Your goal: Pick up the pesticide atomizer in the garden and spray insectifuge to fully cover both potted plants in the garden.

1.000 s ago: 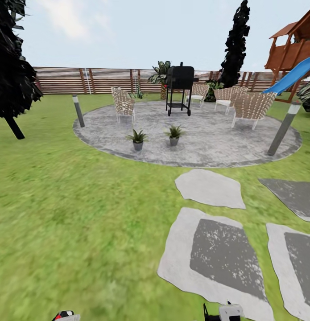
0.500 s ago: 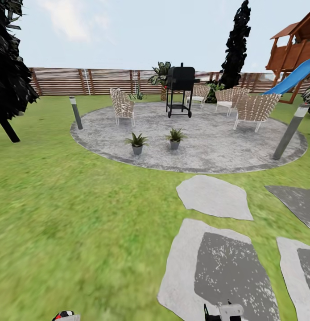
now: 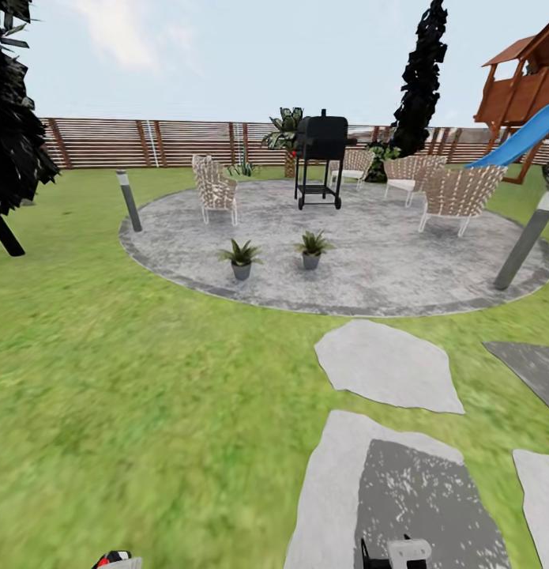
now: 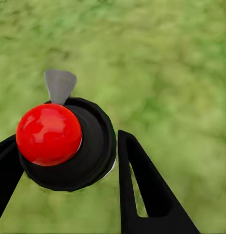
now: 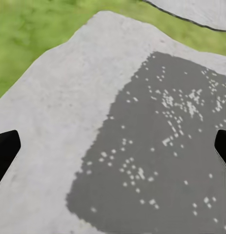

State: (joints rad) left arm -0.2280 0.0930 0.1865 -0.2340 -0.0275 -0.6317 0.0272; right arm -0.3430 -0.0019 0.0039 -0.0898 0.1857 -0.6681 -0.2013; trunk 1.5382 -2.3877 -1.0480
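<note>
The garden's lawn (image 3: 108,356) runs from the robot up to the round grey patio (image 3: 400,261). On the robot's side of the patio a large pale stepping stone (image 3: 400,498) with a dark middle lies in the grass. The two potted plants (image 3: 241,258) stand on the patio near its edge closest to the robot, side by side but apart. Each little grey pot (image 3: 310,261) is upright and holds one low spread of green leaves. The right gripper (image 5: 115,146) hangs over the stepping stone, well short of the patio. Its black fingertips (image 5: 5,148) are spread wide, with nothing between them. The left gripper (image 4: 67,138) is over the grass, also well short of the patio. Its two black fingers (image 4: 142,195) are closed on either side of the pesticide atomizer (image 4: 88,146). From above, the atomizer shows a round black head, a shiny red ball on top and a small grey nozzle pointing away from the fingers.
</note>
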